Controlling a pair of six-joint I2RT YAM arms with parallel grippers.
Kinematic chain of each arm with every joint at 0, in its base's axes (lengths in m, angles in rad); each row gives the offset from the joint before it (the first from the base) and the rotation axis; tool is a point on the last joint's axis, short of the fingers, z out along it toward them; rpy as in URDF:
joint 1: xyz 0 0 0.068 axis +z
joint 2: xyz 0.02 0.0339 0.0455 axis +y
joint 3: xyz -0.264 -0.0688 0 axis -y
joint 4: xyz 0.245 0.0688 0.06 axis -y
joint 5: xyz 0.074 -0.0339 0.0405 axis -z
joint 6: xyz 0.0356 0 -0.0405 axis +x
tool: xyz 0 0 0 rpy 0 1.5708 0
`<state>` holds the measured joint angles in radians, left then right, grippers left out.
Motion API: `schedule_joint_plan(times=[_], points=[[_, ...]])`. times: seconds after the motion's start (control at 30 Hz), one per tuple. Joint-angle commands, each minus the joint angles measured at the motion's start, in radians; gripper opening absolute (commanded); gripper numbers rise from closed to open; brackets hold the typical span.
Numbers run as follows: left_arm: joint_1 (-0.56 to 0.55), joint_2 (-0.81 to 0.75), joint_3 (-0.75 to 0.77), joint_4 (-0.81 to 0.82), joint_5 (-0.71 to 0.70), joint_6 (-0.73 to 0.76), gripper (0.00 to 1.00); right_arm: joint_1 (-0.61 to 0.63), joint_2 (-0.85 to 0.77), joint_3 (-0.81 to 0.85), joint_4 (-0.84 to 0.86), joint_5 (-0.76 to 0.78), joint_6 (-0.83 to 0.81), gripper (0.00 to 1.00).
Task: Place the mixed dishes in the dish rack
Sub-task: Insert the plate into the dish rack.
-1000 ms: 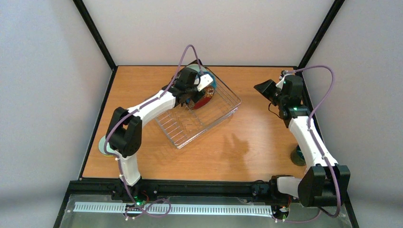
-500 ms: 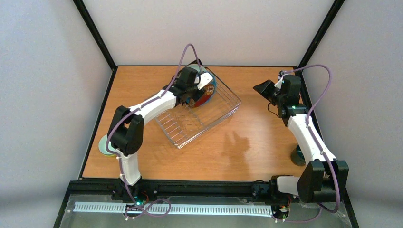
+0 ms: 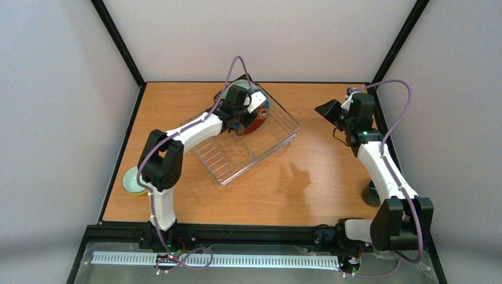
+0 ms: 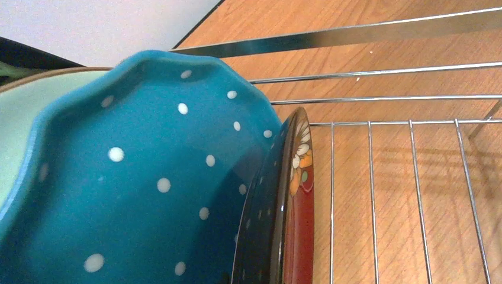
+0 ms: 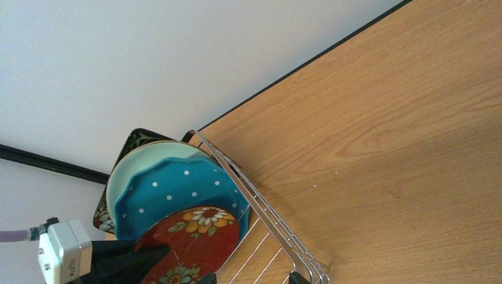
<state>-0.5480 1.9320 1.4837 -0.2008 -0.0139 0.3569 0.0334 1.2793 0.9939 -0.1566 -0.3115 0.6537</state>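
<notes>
Dish rack [image 3: 237,161] holds small red floral plate [image 5: 195,236], pinched by left gripper [image 3: 244,122]; right gripper [image 3: 323,109] gapes.

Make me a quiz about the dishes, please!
1. How many plates stand in the rack?
2. True or false: the right end effector holds a plate.
3. Which plate stands right next to the red plate?
A. black plate
B. mint plate
C. blue dotted plate

Key: 1. four; 2. false; 3. C
</notes>
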Motion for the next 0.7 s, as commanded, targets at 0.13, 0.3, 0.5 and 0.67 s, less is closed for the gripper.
schedule_joint_plan(times=[0.13,0.3,0.5,0.67], points=[[-0.006,0.023,0.019,0.076,0.008,-0.035,0.0,0.007,0.008,-0.012,0.033,-0.006,-0.026,0.7],[-0.006,0.035,0.036,0.061,0.005,-0.063,0.14,0.007,0.008,-0.012,0.03,-0.007,-0.026,0.7],[-0.006,0.051,0.045,0.052,-0.022,-0.113,0.46,0.007,0.008,-0.014,0.017,-0.008,-0.023,0.69],[-0.006,0.062,0.041,0.053,-0.054,-0.143,0.55,0.007,0.008,-0.008,0.001,-0.008,-0.025,0.69]])
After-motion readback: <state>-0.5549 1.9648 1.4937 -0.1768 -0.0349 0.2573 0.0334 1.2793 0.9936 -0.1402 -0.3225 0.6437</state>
